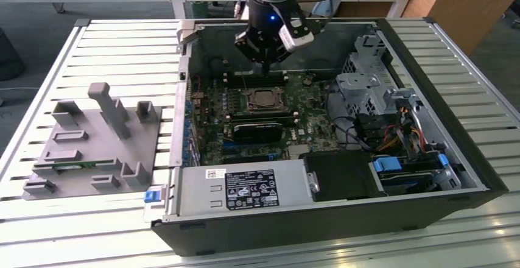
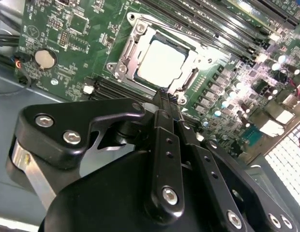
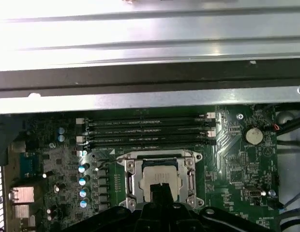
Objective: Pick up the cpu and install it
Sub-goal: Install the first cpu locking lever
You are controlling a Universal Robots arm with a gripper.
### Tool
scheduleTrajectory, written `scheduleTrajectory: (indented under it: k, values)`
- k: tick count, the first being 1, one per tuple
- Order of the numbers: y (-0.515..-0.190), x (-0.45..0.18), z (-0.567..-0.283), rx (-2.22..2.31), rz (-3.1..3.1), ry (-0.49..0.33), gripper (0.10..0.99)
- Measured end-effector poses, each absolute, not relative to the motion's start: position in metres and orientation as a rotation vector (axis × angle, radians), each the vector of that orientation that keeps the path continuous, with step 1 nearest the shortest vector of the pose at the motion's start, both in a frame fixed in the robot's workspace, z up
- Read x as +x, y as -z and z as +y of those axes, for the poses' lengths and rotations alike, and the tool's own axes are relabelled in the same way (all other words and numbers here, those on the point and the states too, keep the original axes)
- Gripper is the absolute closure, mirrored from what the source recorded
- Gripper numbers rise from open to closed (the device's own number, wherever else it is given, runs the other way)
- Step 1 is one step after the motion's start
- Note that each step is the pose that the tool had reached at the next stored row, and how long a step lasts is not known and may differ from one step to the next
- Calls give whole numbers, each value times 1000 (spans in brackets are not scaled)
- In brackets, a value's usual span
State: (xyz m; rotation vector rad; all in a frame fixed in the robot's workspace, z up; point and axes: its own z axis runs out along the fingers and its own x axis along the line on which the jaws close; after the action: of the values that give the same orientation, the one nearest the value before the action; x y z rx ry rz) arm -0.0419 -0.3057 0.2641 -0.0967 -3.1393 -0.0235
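Exterior view: an open computer case (image 1: 455, 152) lies on a slatted metal table (image 1: 122, 55), its motherboard (image 1: 219, 128) exposed at the centre of the frame. The cpu (image 1: 264, 100) sits in its socket (image 1: 264, 91) near the frame's centre, silvery top facing up within the metal retention frame. The power supply (image 1: 243, 189), lower centre, carries a black label with white print and a small white sticker; the writing is too small to read. A grey fixture tray (image 1: 89, 152) with upright posts stands at the left of the frame, close beside the case.

The arm descends from the top centre of the frame, roughly vertical, and the gripper (image 1: 265, 70) hangs above the board just beyond the socket's far edge. The fingers (image 2: 164, 104) are drawn together, closed on nothing, their tips pointing at the socket's rim in the second wrist view. There the cpu (image 2: 162, 65) lies upper centre; in the first wrist view it lies lower centre (image 3: 157, 179), with four black memory slots (image 3: 147, 130) above it and a coin cell (image 3: 252, 135) at the right.
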Motion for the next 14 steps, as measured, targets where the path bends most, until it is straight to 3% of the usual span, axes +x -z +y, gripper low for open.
scheduleTrajectory:
  k: [11, 14]
  values:
    - [-264, -67, -306, -97, -3139, 26, 976]
    - [-263, -72, -306, -97, -3138, 68, 976]
